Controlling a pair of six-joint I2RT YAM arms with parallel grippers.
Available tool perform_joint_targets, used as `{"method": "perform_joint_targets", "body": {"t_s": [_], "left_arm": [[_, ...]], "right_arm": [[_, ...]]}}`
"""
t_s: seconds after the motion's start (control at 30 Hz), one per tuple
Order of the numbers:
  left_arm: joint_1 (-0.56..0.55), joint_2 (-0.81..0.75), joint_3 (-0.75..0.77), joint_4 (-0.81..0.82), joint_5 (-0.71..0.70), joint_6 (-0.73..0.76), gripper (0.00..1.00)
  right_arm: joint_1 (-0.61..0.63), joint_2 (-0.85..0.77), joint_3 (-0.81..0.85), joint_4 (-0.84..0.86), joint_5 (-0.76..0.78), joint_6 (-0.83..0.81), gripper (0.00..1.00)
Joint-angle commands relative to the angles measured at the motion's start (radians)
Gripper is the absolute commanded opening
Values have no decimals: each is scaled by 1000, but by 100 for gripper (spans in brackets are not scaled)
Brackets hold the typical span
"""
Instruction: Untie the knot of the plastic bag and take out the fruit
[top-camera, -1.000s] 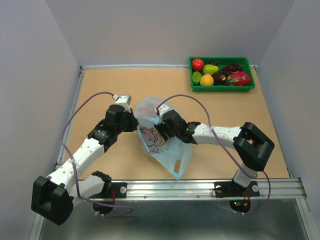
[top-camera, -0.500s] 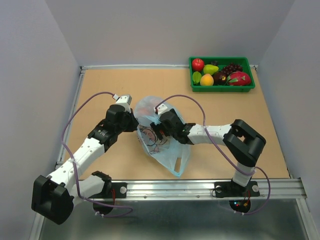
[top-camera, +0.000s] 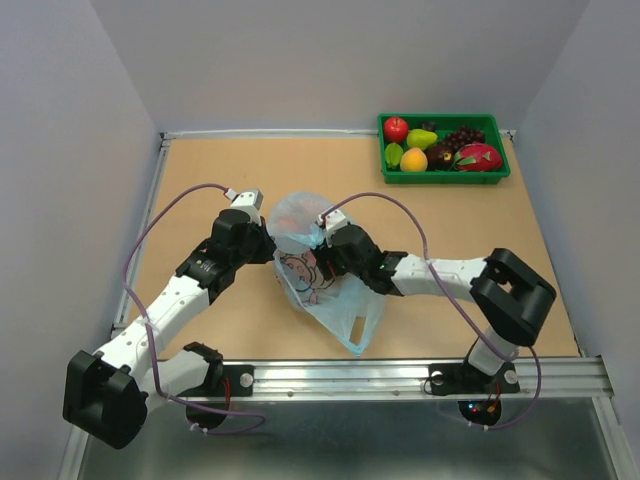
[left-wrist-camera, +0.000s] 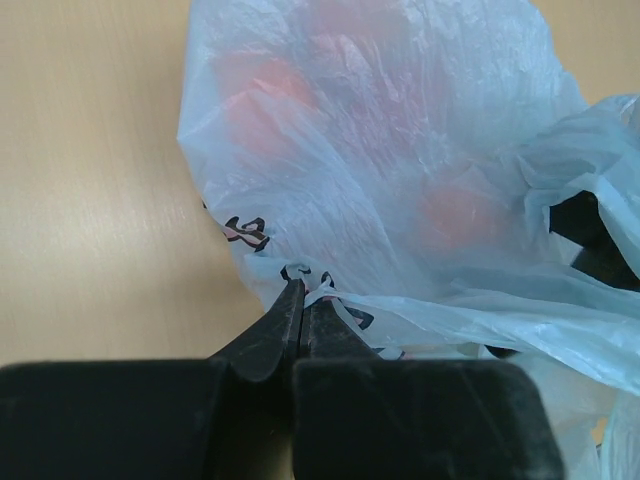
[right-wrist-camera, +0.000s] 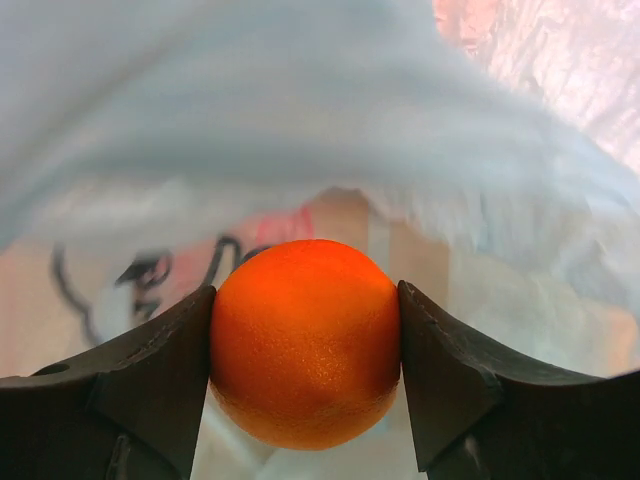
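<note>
The light blue plastic bag (top-camera: 318, 283) with its pink-red print lies mid-table, and no tied knot shows. My left gripper (top-camera: 273, 246) is at its left side; in the left wrist view it (left-wrist-camera: 301, 290) is shut on a fold of the bag's film (left-wrist-camera: 400, 170), with reddish fruit (left-wrist-camera: 452, 215) dimly visible through the plastic. My right gripper (top-camera: 324, 262) reaches into the bag from the right. In the right wrist view it (right-wrist-camera: 305, 300) is shut on an orange (right-wrist-camera: 305, 345), with bag film (right-wrist-camera: 300, 110) all round it.
A green tray (top-camera: 444, 178) holding several fruits stands at the back right corner. A loose handle loop of the bag (top-camera: 357, 332) trails toward the near rail (top-camera: 400, 375). White walls enclose the table on three sides.
My right wrist shifted slightly left inside the bag, then drew back a little to the right. The left arm and the bag have barely moved.
</note>
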Motion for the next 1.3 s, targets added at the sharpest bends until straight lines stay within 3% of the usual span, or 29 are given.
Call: {"method": "perform_joint_targets", "body": {"t_s": [0.0, 0.17, 0.3, 0.47, 0.6, 0.83, 0.97, 1.27], "left_arm": [[2, -7, 27, 5, -18, 16, 4], [5, -8, 27, 4, -27, 13, 4], [7, -8, 27, 2, -29, 12, 4], [7, -13, 27, 1, -30, 12, 4], [7, -17, 27, -1, -29, 11, 4], [8, -24, 29, -4, -29, 11, 4], [10, -19, 27, -3, -27, 12, 4], [16, -16, 26, 8, 3, 22, 4]], "right_arm": [[-2, -160, -39, -37, -152, -18, 11], [-2, -345, -39, -129, -359, -35, 11], [-2, -447, 4, -192, -396, -46, 11], [-16, -497, 102, -266, -220, -88, 8], [-102, -462, 207, -284, -68, -99, 8], [-395, -304, 430, -278, -66, -70, 9], [-589, -109, 558, -268, -33, -23, 10], [-835, 298, 869, -159, -19, 39, 14]]}}
